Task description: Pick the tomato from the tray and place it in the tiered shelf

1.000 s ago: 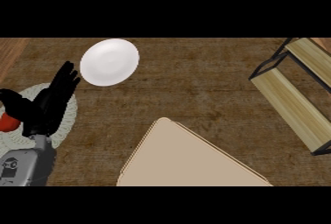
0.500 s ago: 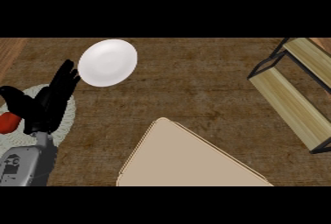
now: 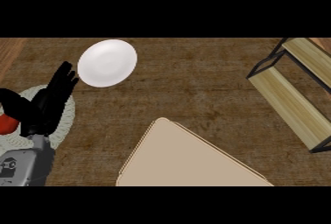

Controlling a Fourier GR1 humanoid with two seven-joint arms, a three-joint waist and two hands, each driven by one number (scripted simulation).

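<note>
One robot hand (image 3: 45, 107) spread over tray (image 3: 65, 127) | tomato (image 3: 6, 124) beside | brown counter (image 3: 194, 96) | shelf (image 3: 297, 94) right

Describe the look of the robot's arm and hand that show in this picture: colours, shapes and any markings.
One arm shows, at the lower left. Its forearm is a grey, rounded casing with a small dark marking on its side, too small to read. The left hand is all black, with long, slim fingers and a thick thumb. No cables are visible. The right arm is out of view.

Small round red tomato (image 3: 6, 124) at left edge, on pale round tray (image 3: 65, 109). Wooden black-framed tiered shelf (image 3: 294, 94) far right, well apart.
</note>
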